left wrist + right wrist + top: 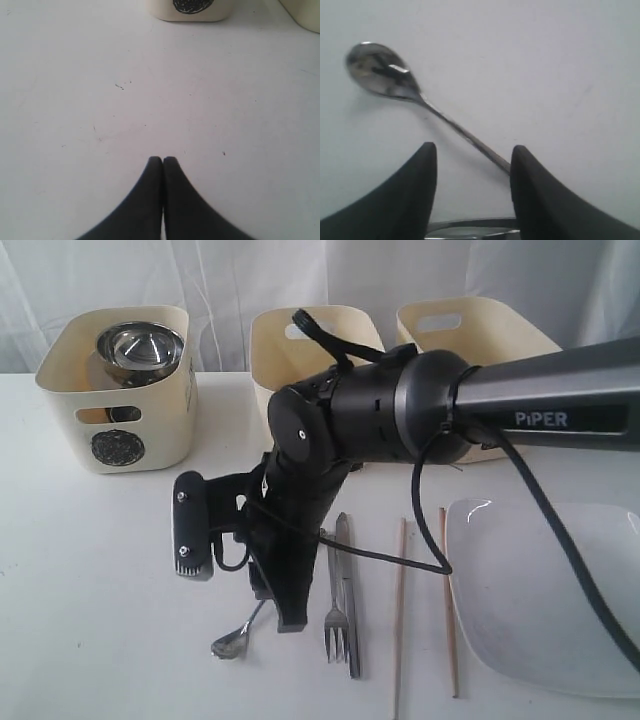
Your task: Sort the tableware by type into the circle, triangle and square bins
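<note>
Right gripper [473, 147] low over the table [80, 590], jaws spread, straddling the handle of the steel spoon [385, 72] without pinching it. Spoon flat near the table's near edge, just beside the fork [335, 625]. Left gripper [163, 159] pressed together, empty. Probably light, stiff, slick, hugging the surface: best taken mid-handle, squarely across, guarding against twist or skid.

- Your left hand [162, 161] is closed, fingertips pressed together.
- Your right arm [520, 405] stretches in from the right, wrist bent downward.
- Your right hand [472, 150] has its fingers spread apart.
</note>
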`<state>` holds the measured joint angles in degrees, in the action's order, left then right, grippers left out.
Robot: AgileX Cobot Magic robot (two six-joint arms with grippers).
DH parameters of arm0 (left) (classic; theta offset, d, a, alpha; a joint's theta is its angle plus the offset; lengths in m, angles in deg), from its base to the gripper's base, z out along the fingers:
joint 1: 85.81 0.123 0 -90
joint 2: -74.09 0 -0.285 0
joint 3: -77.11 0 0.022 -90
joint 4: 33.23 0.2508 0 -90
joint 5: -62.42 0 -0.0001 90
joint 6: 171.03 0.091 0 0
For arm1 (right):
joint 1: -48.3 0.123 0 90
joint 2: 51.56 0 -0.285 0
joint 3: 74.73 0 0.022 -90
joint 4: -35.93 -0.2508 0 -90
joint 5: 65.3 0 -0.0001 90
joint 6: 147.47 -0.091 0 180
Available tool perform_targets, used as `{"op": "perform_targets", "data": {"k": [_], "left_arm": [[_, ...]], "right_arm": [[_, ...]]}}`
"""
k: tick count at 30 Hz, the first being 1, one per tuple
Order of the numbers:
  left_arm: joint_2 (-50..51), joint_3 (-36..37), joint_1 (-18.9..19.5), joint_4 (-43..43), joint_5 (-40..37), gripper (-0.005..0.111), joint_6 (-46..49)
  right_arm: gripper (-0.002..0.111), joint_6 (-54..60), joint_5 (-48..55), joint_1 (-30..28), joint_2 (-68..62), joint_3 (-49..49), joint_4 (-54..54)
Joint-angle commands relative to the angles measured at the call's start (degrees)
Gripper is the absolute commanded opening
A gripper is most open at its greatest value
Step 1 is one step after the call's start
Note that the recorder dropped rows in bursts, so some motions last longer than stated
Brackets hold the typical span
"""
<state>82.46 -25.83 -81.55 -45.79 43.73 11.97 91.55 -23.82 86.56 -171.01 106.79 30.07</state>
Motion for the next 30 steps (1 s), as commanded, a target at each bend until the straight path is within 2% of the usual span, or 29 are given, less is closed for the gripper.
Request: {"op": "perform_targets", "data": {"k": [1,13,21,30], "left_arm": [[-0.4,0.2,-0.3,-0.2,-1.7,0.000,0.1],[-0.4,0.2,-0.3,-0.2,-1.7,0.000,0.1],[-0.4,0.2,-0.3,-0.2,-1.7,0.000,0.1],[-0.4,0.2,-0.3,-0.2,-1.7,0.000,0.1]], "right_arm": [[0.041,8.6,3.2,0.0,-0.6,-0.2,-4.5],[0.041,23.3,0.4,0.0,-5.6,-0.2,-2.0],[0.041,23.7,-8.8,0.0,-8.7,-0.2,-1.0],[0.033,22.7,2.2,0.0,-8.8,-0.2,-2.3]]}}
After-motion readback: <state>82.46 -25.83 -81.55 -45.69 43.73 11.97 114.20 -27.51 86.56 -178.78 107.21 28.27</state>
